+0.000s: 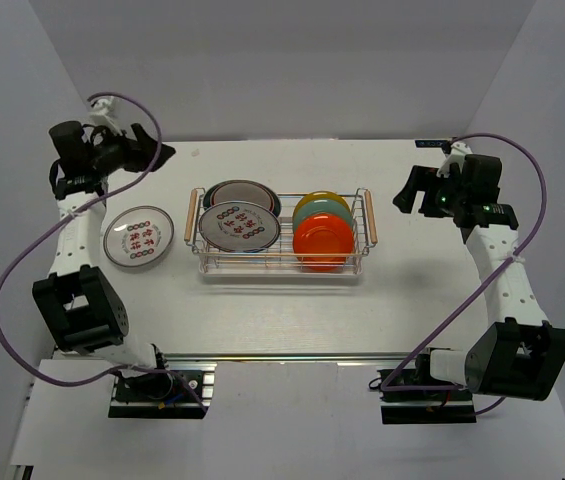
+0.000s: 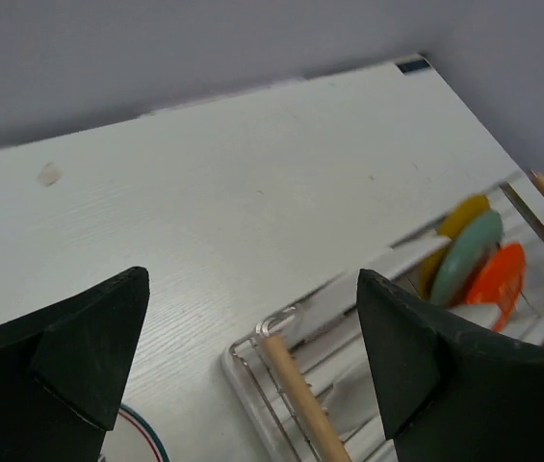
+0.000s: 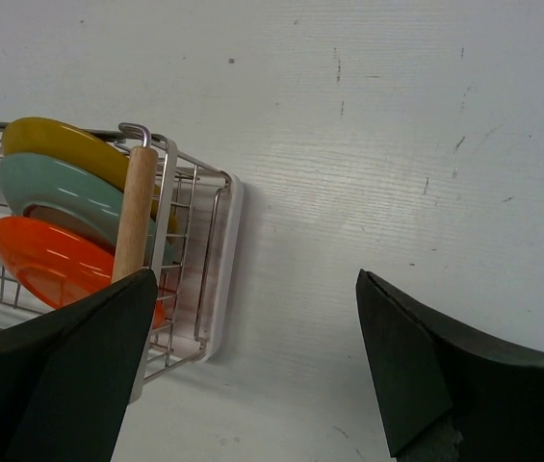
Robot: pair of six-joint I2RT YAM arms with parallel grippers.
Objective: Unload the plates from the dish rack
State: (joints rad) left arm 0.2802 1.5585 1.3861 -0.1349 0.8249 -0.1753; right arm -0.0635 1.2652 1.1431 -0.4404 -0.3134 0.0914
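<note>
**White table: 1 plate out, 5 in the rack**

White tabletop [image 1: 282, 320], boxed by grey walls [image 1: 282, 70] on 3 sides. The rack [image 1: 262, 263] sits mid-table with its long side running left to right and a wooden handle [image 1: 190, 215] at each short end.

Its left half holds 2 large plates. The front plate [image 1: 240, 226] is white with red marks and leans back. The back plate [image 1: 242, 190] is dark-rimmed and mostly hidden behind it.

Its right half holds 3 small plates, overlapping. The yellow plate [image 1: 320, 203] is farthest, the teal plate [image 1: 334, 212] is in the middle, and the orange plate [image 1: 323, 240] is nearest.

The loose plate [image 1: 138, 238], also white with red marks, lies flat on the table. It is left of the rack, near it but apart.

The left pincer [image 1: 162, 153] is spread wide and holds nothing. It is raised over the far left of the table, beyond the loose plate, and its wrist view looks down on the rack's left handle.

The right pincer [image 1: 409, 197] is also spread wide and holds nothing. It hangs to the right of the rack, apart from it. Its wrist view shows the 3 small plates behind the right handle.
</note>
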